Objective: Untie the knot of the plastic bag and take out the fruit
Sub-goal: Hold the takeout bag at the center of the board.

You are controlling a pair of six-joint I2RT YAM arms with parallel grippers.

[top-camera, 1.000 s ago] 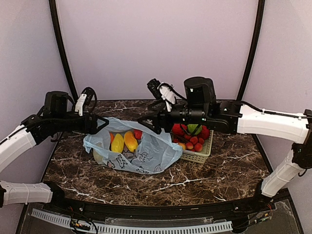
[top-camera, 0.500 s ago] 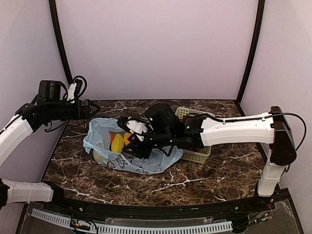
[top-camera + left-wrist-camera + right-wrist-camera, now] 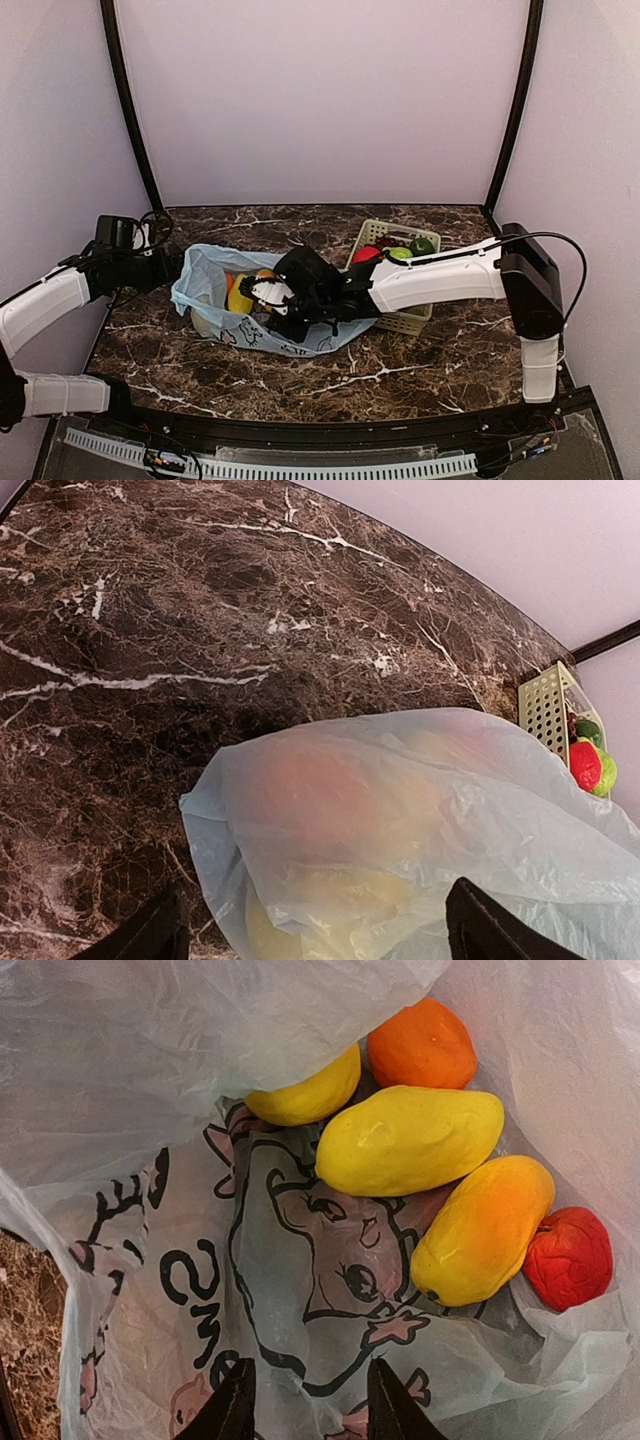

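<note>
- Pincer first: our right pincer [image 3: 308, 1408] hangs inside the mouth of the plastic bag [image 3: 150, 1090], over the printed film, its fingers a modest gap apart and holding nothing
- Just ahead of it lies the fruit [image 3: 410, 1140], a yellow lemon-like piece; its long axis runs nearly from one finger's side to the other, so we judge a wrist turn is needed to grip its short width
- An orange-yellow mango [image 3: 485, 1230] slants against it, a little further right
- We see no knot anywhere; the bag gapes, so untying looks done
- Our left pincer [image 3: 315, 945] is spread wide and empty outside the bag's left side, so the right arm is nearer the fruit
- Farthest, the cream basket [image 3: 375, 232] stands on the counter [image 3: 450, 350] beside the bag
</note>
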